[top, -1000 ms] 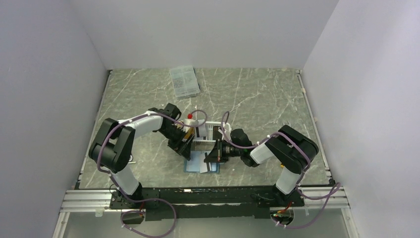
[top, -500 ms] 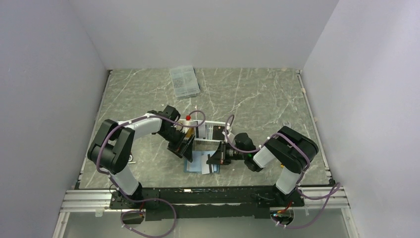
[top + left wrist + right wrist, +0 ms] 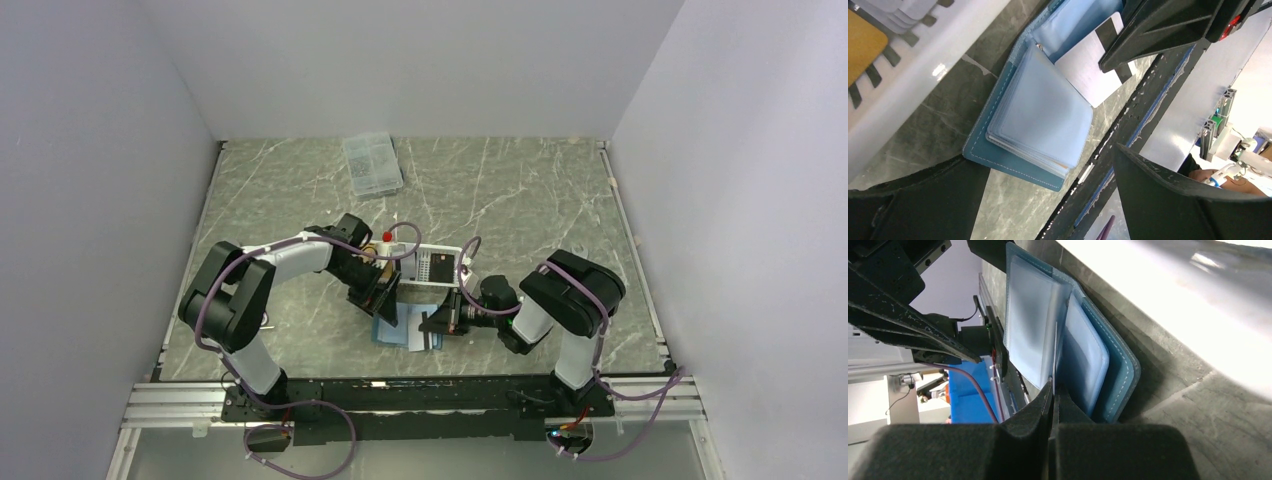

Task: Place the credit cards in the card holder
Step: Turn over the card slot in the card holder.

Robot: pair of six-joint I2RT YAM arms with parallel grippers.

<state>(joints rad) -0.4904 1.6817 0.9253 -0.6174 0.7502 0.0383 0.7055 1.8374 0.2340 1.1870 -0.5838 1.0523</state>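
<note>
The card holder (image 3: 1013, 165) lies open on the table, teal cover down, its pale blue sleeves (image 3: 1043, 115) fanned upward. My left gripper (image 3: 1048, 200) hovers over its near corner, jaws wide open and holding nothing. My right gripper (image 3: 1053, 390) is shut on a pale grey credit card (image 3: 1088, 70) with a black stripe. In the right wrist view this card (image 3: 1054, 355) shows edge-on, standing between the sleeves of the card holder (image 3: 1118, 370). More credit cards, one yellow (image 3: 863, 45) and several pale ones (image 3: 903, 10), lie in the white basket (image 3: 923, 65). From above, the card holder (image 3: 392, 330) sits between both grippers.
The white slatted basket (image 3: 430, 265) stands just behind the card holder, with a red-capped tool (image 3: 386, 237) at its left end. A clear compartment box (image 3: 372, 163) rests at the back of the table. The table's front rail (image 3: 400, 385) runs close by.
My left gripper's jaws have opened wide and it has shifted slightly right. The right gripper has barely moved, still shut on the card at the open holder.
</note>
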